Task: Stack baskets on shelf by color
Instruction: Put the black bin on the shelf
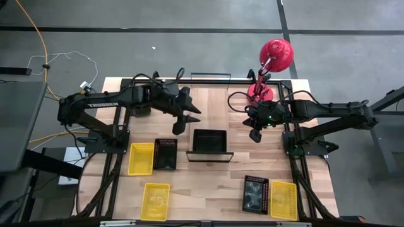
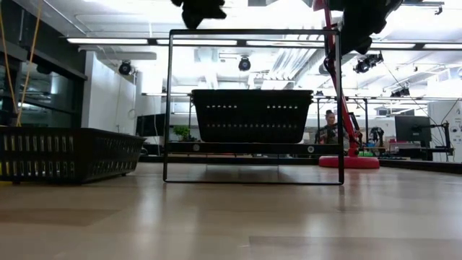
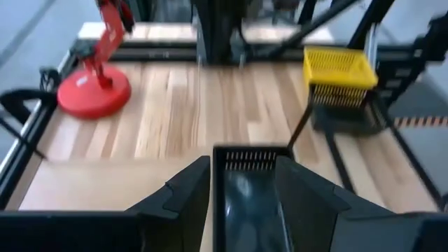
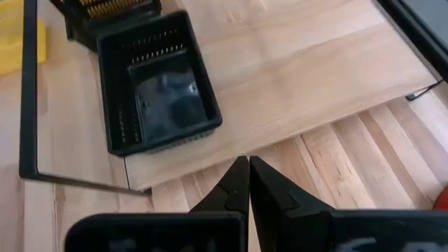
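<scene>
Centrally: black basket [image 1: 209,141] resting on shelf [image 1: 243,113]. Left gripper [image 1: 184,121] beside basket, jaws apart, empty. Right gripper [image 1: 255,135] opposite, jaws together, empty.

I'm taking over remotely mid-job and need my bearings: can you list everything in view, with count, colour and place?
Black baskets: three; one on the shelf, one on the table's left, one at front right.
Yellow baskets: three; one touching the left black basket, one at front left, one beside the front-right black basket.
Shelf: one, light wood with black wire rails, mid-table.
Lamp: one, red, back right of the table.
Table: one, planked wood.
Left gripper: open, raised left of the shelf, holding nothing.
Right gripper: shut, empty, raised right of the shelf.
</scene>
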{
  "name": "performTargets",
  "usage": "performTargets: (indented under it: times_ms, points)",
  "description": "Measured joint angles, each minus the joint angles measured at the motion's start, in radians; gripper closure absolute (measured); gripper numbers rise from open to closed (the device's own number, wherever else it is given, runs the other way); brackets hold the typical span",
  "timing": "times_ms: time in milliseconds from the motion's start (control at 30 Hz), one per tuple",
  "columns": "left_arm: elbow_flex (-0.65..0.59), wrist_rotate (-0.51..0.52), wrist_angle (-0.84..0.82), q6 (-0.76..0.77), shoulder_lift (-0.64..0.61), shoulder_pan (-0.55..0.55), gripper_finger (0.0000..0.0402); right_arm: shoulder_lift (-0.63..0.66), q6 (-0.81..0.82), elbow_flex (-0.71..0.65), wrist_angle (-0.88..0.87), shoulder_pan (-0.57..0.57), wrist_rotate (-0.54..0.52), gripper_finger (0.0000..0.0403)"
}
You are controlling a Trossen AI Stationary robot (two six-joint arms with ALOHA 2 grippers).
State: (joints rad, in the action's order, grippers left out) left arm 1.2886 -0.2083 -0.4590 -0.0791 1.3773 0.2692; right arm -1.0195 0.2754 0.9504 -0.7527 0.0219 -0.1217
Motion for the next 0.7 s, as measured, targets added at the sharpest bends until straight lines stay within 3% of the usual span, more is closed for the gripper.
performTargets:
  times_ms: [533, 700]
  points:
    - [-0.007, 0.023, 0.132, 0.171, 0.000, -0.036, 0.0252, 0.000, -0.086, 0.000, -0.052, -0.001, 0.058, 0.0403]
    - [-0.229, 0.086, 0.424, 0.296, -0.036, -0.080, 0.0252, 0.000, -0.075, 0.000, -0.052, -0.001, 0.099, 0.0403]
